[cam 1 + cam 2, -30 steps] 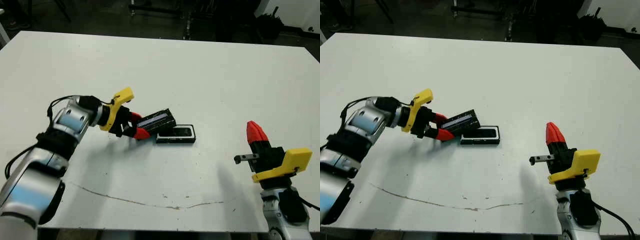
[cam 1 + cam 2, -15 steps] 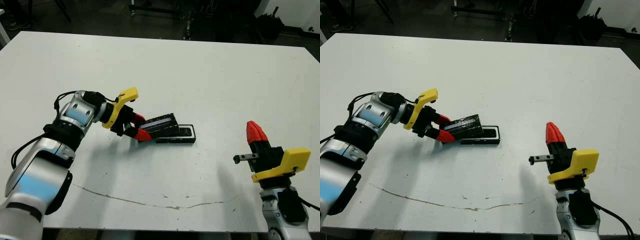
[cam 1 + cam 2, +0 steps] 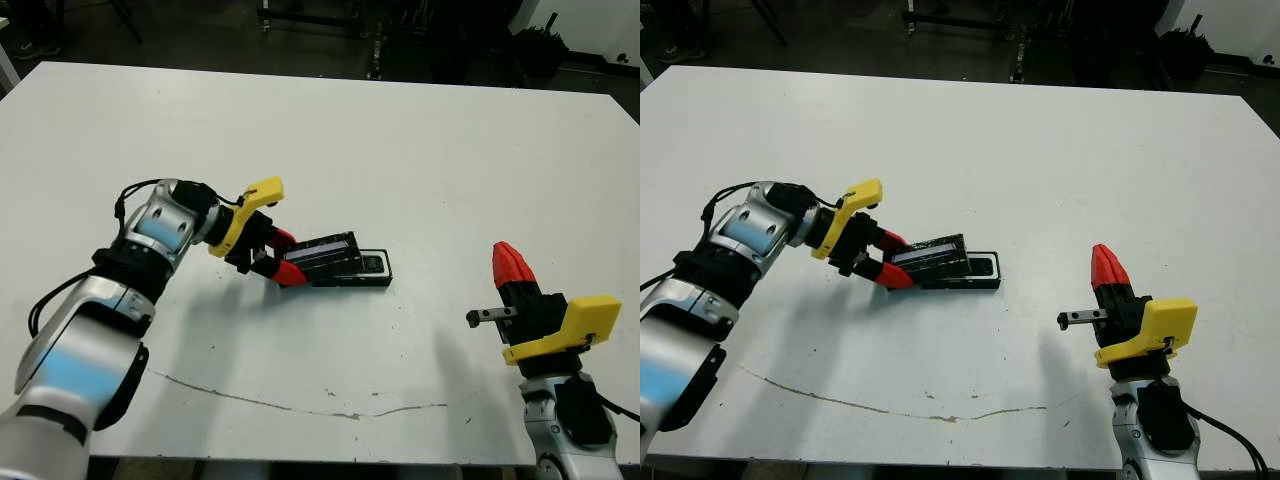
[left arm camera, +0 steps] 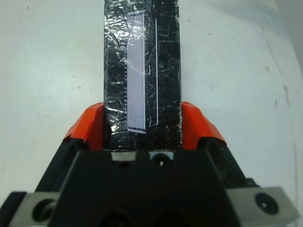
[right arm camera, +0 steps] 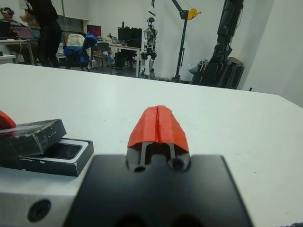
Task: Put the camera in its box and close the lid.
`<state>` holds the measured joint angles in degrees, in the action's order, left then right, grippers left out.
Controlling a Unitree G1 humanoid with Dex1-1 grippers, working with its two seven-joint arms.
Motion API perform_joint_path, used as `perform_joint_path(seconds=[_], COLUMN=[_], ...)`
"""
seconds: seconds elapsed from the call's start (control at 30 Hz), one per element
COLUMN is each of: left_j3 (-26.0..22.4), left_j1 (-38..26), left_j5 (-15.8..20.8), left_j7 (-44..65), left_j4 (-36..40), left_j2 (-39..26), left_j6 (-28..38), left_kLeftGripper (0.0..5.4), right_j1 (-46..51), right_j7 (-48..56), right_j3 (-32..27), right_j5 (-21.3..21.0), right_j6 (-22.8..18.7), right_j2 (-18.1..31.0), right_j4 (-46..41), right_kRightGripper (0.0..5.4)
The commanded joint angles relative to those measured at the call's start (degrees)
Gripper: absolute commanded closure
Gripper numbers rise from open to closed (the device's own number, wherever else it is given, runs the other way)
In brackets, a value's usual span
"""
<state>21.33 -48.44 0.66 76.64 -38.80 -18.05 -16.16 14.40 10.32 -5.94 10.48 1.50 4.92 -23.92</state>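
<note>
My left gripper [image 3: 286, 255] is shut on the lid [image 3: 325, 255], a glossy black slab with a pale strip, held by its long edges [image 4: 142, 61]. The lid slants low over the left part of the box [image 3: 366, 281], its far end resting on or just above the box. The box, a black tray with a white lining, lies at the table's middle. A dark bar, the camera [image 3: 371, 263], shows inside its uncovered right part. My right gripper [image 3: 510, 265] is shut and empty, level near the front right, well apart from the box [image 5: 52, 163].
A thin brown crack line [image 3: 300, 402] runs across the table near its front edge. Beyond the far edge stand dark equipment and stands. In the right wrist view a person [image 5: 47, 28] and desks show far behind the table.
My left gripper has carried the lid to the right and tipped it flatter, so it now covers more of the box. The right arm has stayed still.
</note>
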Motion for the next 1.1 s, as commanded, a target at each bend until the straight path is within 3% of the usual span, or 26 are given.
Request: perform_joint_path(seconds=[0.03,0.23,0.53,0.7,1.1], left_j3=[1.0,2.4,3.6,3.0,2.9], left_j1=[3.0,4.2,3.5,1.0,-8.1], left_j5=[-1.6,-2.8,-2.6,-2.3,-6.2], left_j7=[-4.1,-6.5,-5.8,-4.6,-4.8], left_j4=[3.2,5.8,3.5,-4.1,-22.9], left_j2=[1.4,3.2,5.5,8.3,18.1], left_j6=[-1.2,-0.9,-0.5,0.7,9.3], left_kLeftGripper=[2.24,2.24,2.24,2.24,2.24], right_j1=[0.3,0.4,0.7,0.6,0.9], right_j7=[-0.2,-0.1,-0.3,-0.2,-1.1], right_j3=[-0.6,-0.8,-0.9,-0.9,-0.8], right_j5=[0.4,1.3,1.0,0.8,-0.7], right_j6=[-0.7,-1.2,-0.9,-0.9,-0.8], right_j2=[0.5,0.6,0.7,0.9,0.7], right_j4=[0.2,0.0,-0.1,0.1,0.1], right_kRightGripper=[5.40,5.40,5.40,5.40,5.40])
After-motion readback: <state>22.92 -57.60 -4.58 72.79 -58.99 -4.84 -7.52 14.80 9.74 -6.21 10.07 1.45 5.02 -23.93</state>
